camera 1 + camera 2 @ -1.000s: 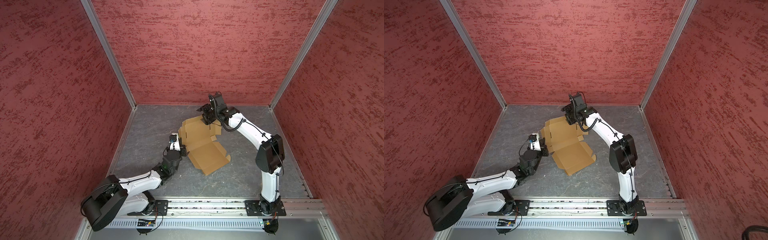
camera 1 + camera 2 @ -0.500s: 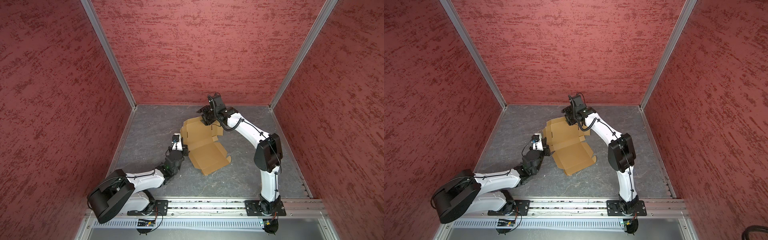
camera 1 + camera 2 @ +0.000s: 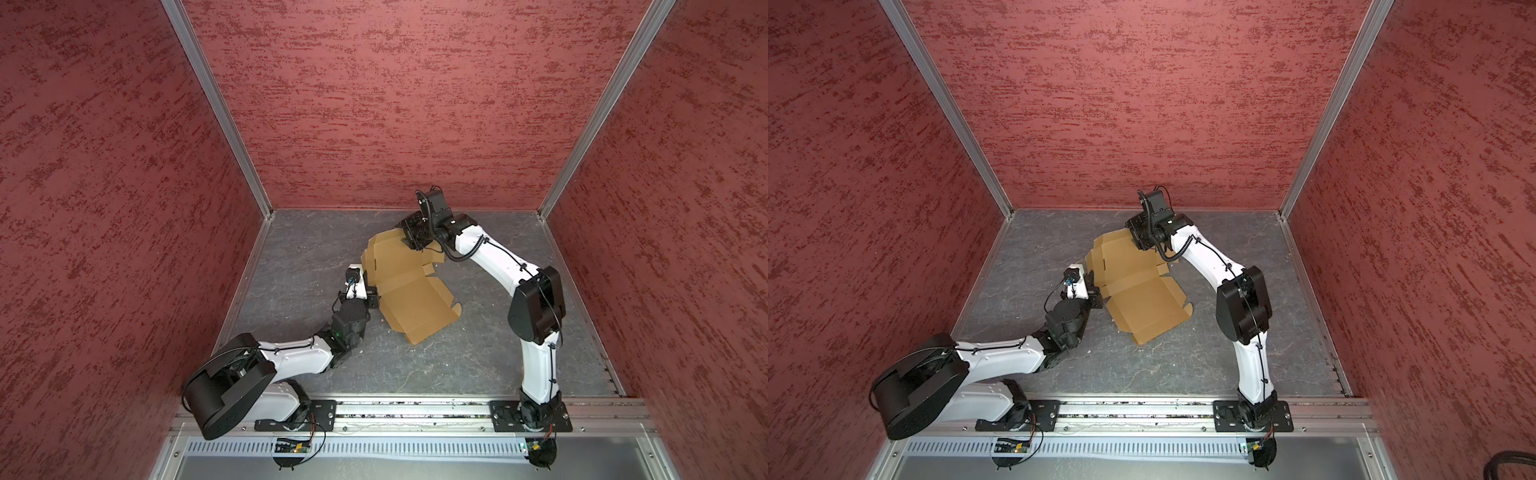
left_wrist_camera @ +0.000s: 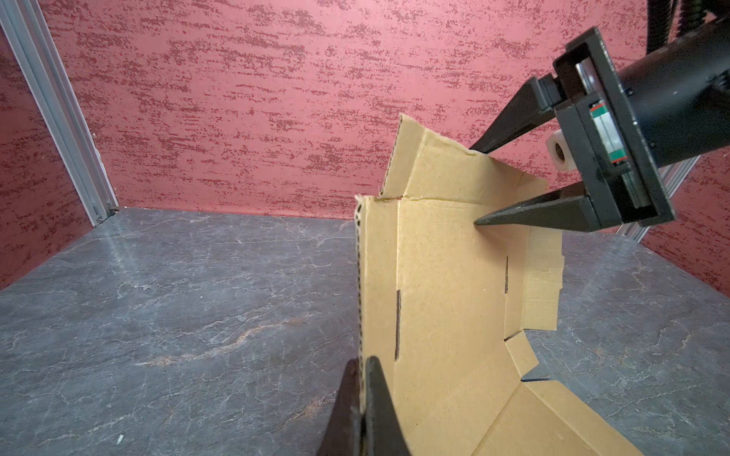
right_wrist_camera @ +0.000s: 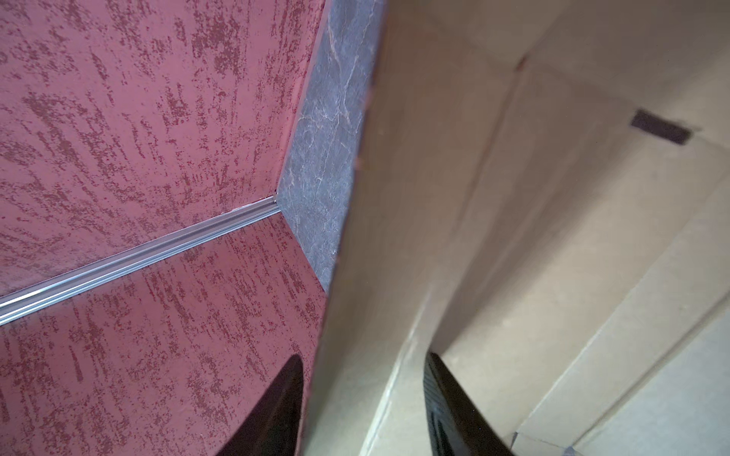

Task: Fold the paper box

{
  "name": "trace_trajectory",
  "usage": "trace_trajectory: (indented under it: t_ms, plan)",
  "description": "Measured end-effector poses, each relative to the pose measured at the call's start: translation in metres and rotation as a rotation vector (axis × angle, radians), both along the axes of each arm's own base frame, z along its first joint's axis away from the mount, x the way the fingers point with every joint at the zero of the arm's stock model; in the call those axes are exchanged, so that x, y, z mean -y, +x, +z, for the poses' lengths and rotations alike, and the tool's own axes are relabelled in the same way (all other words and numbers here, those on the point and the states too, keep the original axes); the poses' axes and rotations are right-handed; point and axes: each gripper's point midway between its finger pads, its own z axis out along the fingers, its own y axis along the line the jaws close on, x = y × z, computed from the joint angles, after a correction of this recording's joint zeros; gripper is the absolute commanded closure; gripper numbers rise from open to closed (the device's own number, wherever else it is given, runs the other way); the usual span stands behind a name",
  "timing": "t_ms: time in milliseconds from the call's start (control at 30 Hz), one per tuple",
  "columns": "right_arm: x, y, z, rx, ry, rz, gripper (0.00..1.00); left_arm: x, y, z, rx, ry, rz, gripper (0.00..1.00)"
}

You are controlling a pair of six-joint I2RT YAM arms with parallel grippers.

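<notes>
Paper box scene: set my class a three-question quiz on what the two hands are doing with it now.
1. True or false: the left hand is shut on an edge of the paper box.
2. The right hand has its fingers: A) shut on nothing; B) open, one each side of the box's raised part; C) gripping the left arm.
3. Does the box's far half lie flat on the floor or stand lifted?
Key: 1 true; 2 B; 3 lifted.

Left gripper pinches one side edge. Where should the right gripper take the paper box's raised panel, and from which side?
Its free top edge, from above. The paper box's panel is lifted, so that thin edge slips between open jaws; the right gripper straddles it, one finger per face.
</notes>
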Motion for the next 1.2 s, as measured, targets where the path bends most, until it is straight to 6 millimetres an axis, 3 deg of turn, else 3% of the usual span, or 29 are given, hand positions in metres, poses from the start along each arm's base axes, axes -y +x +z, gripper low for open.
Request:
trace_trajectory:
  t_ms: [400,1200]
  plan:
    - [0.001,0.000,-0.018,-0.021,0.007,-0.011,0.70,0.007,-0.001,-0.009,-0.012,0.016,0.008,1.00]
    - [-0.007,0.009,-0.019,0.035,0.065,-0.014,0.89,0.014,-0.007,-0.005,0.002,-0.021,0.027,1.00]
